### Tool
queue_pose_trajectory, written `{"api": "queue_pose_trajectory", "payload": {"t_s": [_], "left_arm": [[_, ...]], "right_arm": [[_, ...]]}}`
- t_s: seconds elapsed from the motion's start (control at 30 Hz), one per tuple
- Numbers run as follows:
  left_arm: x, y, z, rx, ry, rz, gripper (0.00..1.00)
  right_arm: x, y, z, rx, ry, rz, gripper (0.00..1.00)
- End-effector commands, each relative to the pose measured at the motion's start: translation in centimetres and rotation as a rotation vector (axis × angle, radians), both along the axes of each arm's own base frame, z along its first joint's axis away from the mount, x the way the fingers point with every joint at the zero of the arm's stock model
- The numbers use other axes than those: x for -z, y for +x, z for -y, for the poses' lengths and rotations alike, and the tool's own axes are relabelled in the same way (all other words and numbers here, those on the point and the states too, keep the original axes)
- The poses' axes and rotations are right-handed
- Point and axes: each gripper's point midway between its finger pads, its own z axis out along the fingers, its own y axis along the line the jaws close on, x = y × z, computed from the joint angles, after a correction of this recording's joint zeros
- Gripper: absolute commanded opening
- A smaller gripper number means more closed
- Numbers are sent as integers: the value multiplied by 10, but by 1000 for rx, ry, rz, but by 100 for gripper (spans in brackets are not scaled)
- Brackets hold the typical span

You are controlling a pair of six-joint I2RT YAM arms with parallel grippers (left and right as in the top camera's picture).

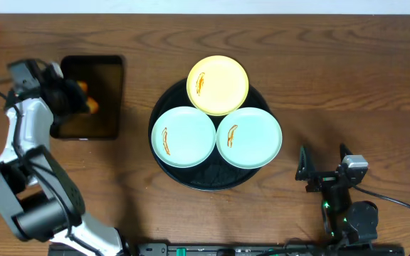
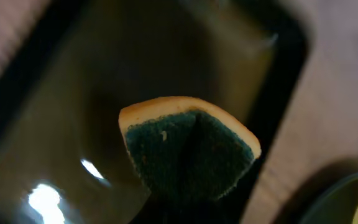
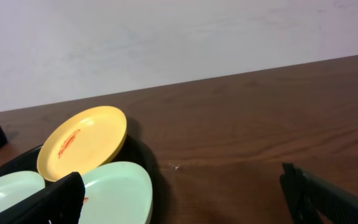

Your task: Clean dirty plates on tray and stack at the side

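Three plates (image 1: pixel 184 136) sit on the round black tray (image 1: pixel 203 182) — yellow plate (image 1: pixel 218 85) at twelve o'clock, mint ones at eight and four, each smeared orange. Left gripper (image 1: pixel 73 96), at nine o'clock from that tray, is clamped on a sponge (image 2: pixel 188 149) above the rectangular tray (image 1: pixel 98 85). Right gripper (image 1: pixel 324 167), at four o'clock, stands wide — holding nothing.

A robotics lab bench, by its cabled robot arms (image 1: pixel 21 135), wooden table (image 1: pixel 347 64) and plain white wall (image 3: pixel 166 37).
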Motion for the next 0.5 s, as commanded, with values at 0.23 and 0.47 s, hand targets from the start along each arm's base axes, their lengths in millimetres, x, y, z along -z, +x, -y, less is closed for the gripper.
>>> {"api": "queue_pose_trajectory", "payload": {"t_s": [0.23,0.47], "left_arm": [[-240,-8,18,64,35,607,7],[-285,-62,51,64,77,647,8]], "right_arm": [[1,0,3,9,-15,-3,99],[1,1,6,28,-26,-1,99]]}}
